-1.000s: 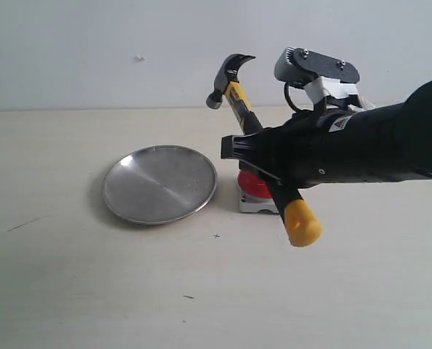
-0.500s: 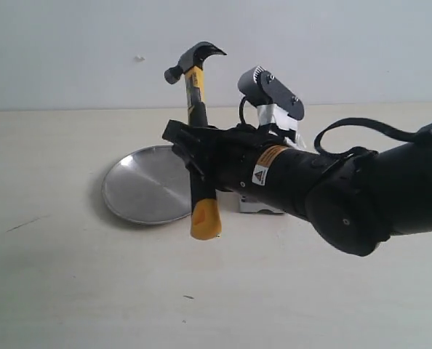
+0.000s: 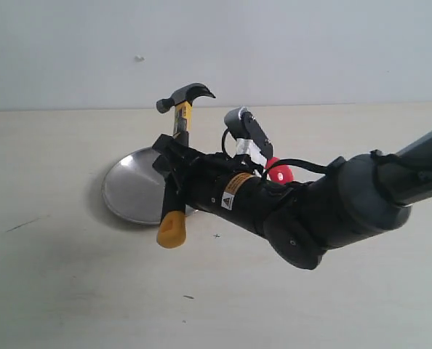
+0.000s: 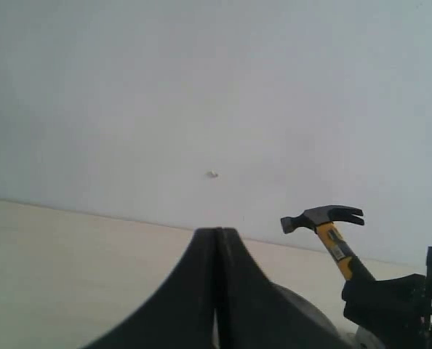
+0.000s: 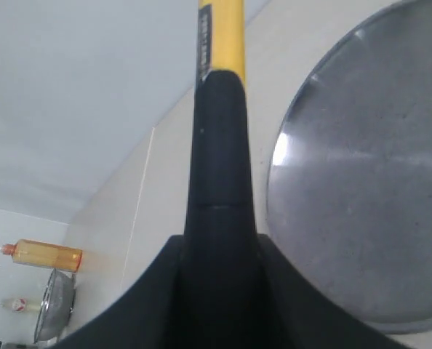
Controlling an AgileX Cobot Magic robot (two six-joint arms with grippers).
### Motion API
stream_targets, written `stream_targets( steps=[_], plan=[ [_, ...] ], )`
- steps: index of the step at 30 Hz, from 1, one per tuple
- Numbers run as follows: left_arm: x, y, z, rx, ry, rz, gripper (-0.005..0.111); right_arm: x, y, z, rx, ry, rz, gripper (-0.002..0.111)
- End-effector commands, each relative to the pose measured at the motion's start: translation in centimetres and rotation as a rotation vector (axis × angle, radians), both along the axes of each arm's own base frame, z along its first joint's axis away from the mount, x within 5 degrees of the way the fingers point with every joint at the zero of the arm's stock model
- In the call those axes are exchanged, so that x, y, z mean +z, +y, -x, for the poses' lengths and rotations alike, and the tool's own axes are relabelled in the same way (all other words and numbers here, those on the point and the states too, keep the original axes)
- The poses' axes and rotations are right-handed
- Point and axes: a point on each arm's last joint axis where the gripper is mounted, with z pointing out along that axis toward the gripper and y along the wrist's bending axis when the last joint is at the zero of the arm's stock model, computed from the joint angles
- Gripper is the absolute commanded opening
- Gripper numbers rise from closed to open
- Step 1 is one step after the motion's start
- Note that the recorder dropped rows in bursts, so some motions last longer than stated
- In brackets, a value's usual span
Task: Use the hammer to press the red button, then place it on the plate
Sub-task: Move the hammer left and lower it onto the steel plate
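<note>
The hammer (image 3: 185,94) stands nearly upright in the air, dark head on top and yellow end at the bottom. My right gripper (image 3: 169,166) is shut on its black handle, above the right edge of the silver plate (image 3: 129,189). In the right wrist view the handle (image 5: 220,145) runs between the fingers, with the plate (image 5: 361,182) beside it. Behind my right arm the red button (image 3: 280,173) shows only partly. My left gripper (image 4: 217,243) is shut with nothing in it, and the hammer (image 4: 325,218) shows off to one side. That gripper does not appear in the exterior view.
A pale wall runs behind the beige table. The right wrist view shows an orange bottle (image 5: 41,256) and a metal strainer (image 5: 52,313) far off past the table. My thick right arm (image 3: 310,207) crosses the table's middle.
My right arm has swung left with the hammer, from above the button to above the plate's edge. The hammer has come lower and more upright. The button's top shows again.
</note>
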Motion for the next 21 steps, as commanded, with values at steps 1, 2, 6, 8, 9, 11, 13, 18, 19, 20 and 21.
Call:
stream_targets(
  steps=[1, 2, 6, 8, 9, 11, 13, 18, 19, 20, 21],
  plan=[
    [-0.1, 0.0, 0.0, 0.001, 0.004, 0.002, 0.0, 1.1, 1.5, -1.7, 0.029, -0.103, -0.101, 0.0],
    [-0.1, 0.0, 0.0, 0.001, 0.004, 0.002, 0.0, 1.1, 1.8, -2.0, 0.031, -0.101, -0.113, 0.0],
    [-0.1, 0.0, 0.0, 0.001, 0.004, 0.002, 0.0, 0.5, 2.9, -3.4, 0.053, -0.068, -0.082, 0.0],
    [-0.1, 0.0, 0.0, 0.001, 0.004, 0.002, 0.0, 0.2, 3.3, -4.0, 0.049, -0.045, -0.061, 0.0],
    [-0.1, 0.0, 0.0, 0.001, 0.004, 0.002, 0.0, 0.0, 3.5, -4.3, 0.045, -0.034, -0.053, 0.0],
    [-0.1, 0.0, 0.0, 0.001, 0.004, 0.002, 0.0, -0.2, 3.8, -4.9, 0.043, -0.022, -0.038, 0.0],
    [-0.1, 0.0, 0.0, 0.001, 0.004, 0.002, 0.0, -0.7, 4.1, -5.4, 0.039, 0.003, -0.017, 0.0],
    [-0.1, 0.0, 0.0, 0.001, 0.004, 0.002, 0.0, -1.7, 4.4, -6.2, 0.015, 0.036, -0.001, 0.0],
    [-0.1, 0.0, 0.0, 0.001, 0.004, 0.002, 0.0, -1.8, 4.5, -6.4, 0.002, 0.042, -0.01, 0.0],
    [-0.1, 0.0, 0.0, 0.001, 0.004, 0.002, 0.0, -2.0, 4.5, -6.4, -0.001, 0.042, -0.007, 0.0],
    [-0.1, 0.0, 0.0, 0.001, 0.004, 0.002, 0.0, -2.2, 4.5, -6.5, -0.006, 0.044, -0.008, 0.0]
  ],
)
